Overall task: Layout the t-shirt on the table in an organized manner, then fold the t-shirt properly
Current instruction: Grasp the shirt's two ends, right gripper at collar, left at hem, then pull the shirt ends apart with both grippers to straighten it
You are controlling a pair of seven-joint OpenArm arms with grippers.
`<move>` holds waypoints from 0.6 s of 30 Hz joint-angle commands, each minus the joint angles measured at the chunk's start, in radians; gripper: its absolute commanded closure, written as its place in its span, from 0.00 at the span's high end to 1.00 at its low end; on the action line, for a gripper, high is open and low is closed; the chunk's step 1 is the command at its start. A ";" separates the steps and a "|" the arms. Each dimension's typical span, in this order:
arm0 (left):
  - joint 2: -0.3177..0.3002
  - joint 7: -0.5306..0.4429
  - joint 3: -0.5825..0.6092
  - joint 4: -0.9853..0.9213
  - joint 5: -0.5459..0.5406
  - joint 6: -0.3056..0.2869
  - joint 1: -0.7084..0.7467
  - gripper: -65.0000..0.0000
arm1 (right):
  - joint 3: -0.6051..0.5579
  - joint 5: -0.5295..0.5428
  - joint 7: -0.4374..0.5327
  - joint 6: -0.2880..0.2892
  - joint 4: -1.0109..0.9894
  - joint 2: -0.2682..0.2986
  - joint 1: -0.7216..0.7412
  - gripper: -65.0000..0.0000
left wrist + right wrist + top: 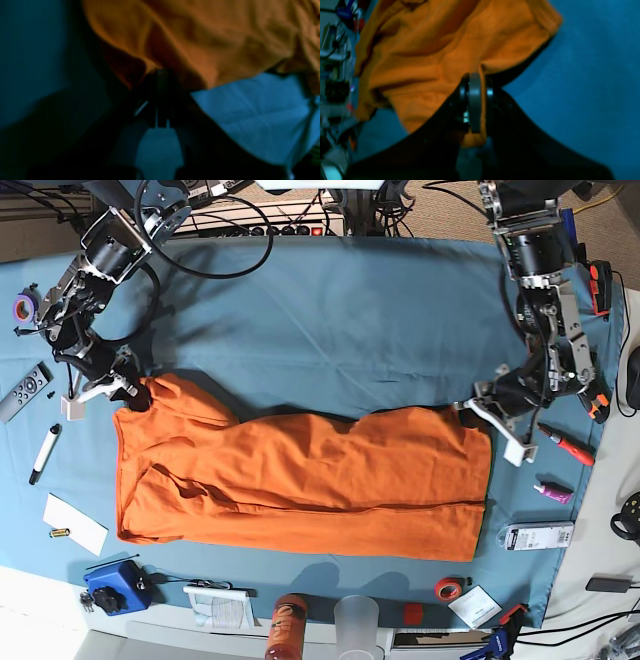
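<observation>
The orange t-shirt [300, 480] lies spread lengthwise on the teal table [330, 320], its far edge rumpled and sagging in the middle. My left gripper [472, 408] is shut on the shirt's far corner at the right of the base view. In the left wrist view its dark fingers [162, 75] pinch a fold of the orange cloth [212, 37] above the table [262, 112]. At the left of the base view my right gripper [135, 392] is shut on the other far corner. Its pads [475, 100] clamp a strip of the shirt [432, 50].
Small items line the table's edges: a remote [25, 390], a marker [45, 452] and white paper [75, 523] at left. A blue box [112, 587], an orange-capped bottle [287, 627], a clear cup [357, 620] and red tape [449, 588] sit along the front. A red tool [567, 445] lies at right.
</observation>
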 commanded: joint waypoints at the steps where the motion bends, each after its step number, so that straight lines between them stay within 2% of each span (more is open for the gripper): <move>1: -0.012 -0.012 -0.003 0.015 -0.015 -0.007 -0.030 0.00 | 0.001 0.056 0.016 0.012 0.045 0.027 0.021 0.00; 7: -0.016 0.060 -0.003 0.021 -0.049 -0.013 -0.083 0.00 | 0.001 0.087 -0.009 0.012 0.215 0.065 0.020 0.00; 10: -0.015 0.093 -0.003 0.054 -0.083 -0.060 -0.091 0.00 | 0.001 0.087 -0.012 0.012 0.299 0.082 0.020 0.00; 18: -0.018 0.141 -0.003 0.188 -0.082 -0.060 -0.066 0.00 | 0.002 0.145 -0.057 0.012 0.488 0.084 -0.017 0.00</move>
